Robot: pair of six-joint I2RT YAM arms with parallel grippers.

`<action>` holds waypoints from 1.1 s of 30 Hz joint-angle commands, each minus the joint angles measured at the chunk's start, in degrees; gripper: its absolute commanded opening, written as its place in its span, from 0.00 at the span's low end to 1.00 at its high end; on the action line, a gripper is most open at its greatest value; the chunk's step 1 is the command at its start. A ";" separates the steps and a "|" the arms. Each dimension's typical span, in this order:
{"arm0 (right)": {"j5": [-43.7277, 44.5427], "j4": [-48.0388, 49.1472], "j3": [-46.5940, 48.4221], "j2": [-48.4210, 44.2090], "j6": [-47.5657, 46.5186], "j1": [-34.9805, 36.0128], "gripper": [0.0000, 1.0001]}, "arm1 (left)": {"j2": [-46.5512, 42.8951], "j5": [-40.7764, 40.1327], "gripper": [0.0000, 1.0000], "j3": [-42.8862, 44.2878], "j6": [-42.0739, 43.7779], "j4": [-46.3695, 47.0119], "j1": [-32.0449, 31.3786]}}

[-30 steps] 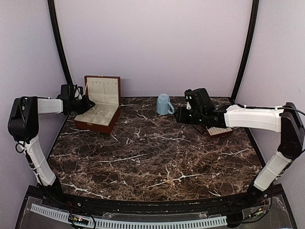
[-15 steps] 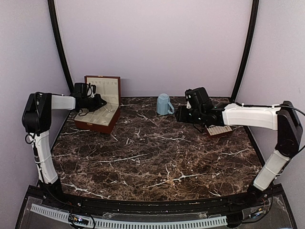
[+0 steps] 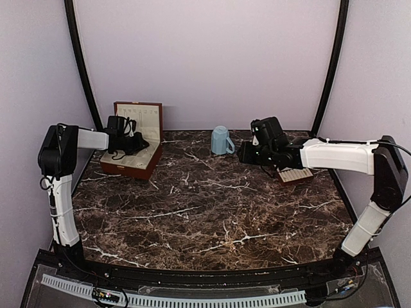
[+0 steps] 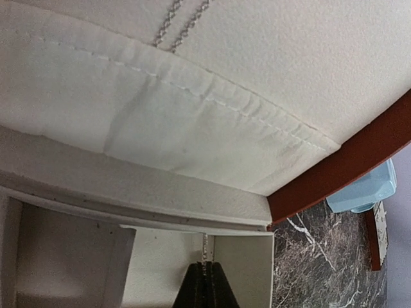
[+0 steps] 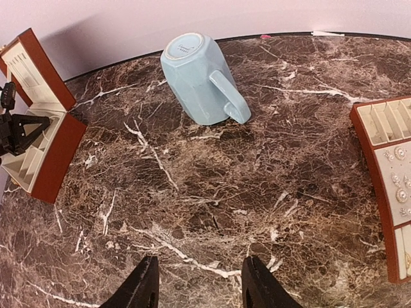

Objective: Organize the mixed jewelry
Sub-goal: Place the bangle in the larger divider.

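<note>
Only the left wrist view shows a fine chain [image 4: 205, 247] pinched in the clenched left claw [image 4: 205, 271], which is extended over the one open wooden box [image 3: 131, 170] at far left. The right claw [image 5: 202, 282], released, is held low above the counter [image 3: 205, 212]. Several tiny silvery pieces [image 5: 401, 194] are seen only in its view, in the one tray [image 5: 367, 168], right of one light-blue mug [image 5: 196, 80].

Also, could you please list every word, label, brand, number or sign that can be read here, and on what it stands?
No text is legible in any view.
Light-blue mug: a faint printed stamp on its base, too small and blurred to read.
Wooden box and tray: no lettering visible.
</note>
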 commanded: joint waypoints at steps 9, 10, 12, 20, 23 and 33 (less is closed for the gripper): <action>0.57 0.54 0.28 -0.34 -0.06 -0.41 0.45 | 1.26 -2.99 0.07 3.32 4.12 -5.63 -0.93; 0.64 0.61 0.23 -0.35 -0.03 -0.41 0.45 | 1.26 -3.75 0.09 3.83 4.51 -5.87 -1.04; 0.66 0.56 0.14 -0.51 -0.01 -0.48 0.45 | 1.25 -4.57 0.18 4.40 5.84 -8.06 -1.18; 0.74 0.54 0.26 -0.87 0.09 -0.50 0.45 | 1.25 -5.98 0.28 6.16 7.75 -11.21 -2.01; 0.98 0.63 0.11 -1.09 0.21 -0.50 0.45 | 1.25 -6.32 0.29 6.96 8.26 -12.07 -2.24; 2.05 0.72 -0.74 -2.57 0.31 -0.50 0.45 | -2.00 -8.04 0.40 7.64 9.88 -13.15 -3.12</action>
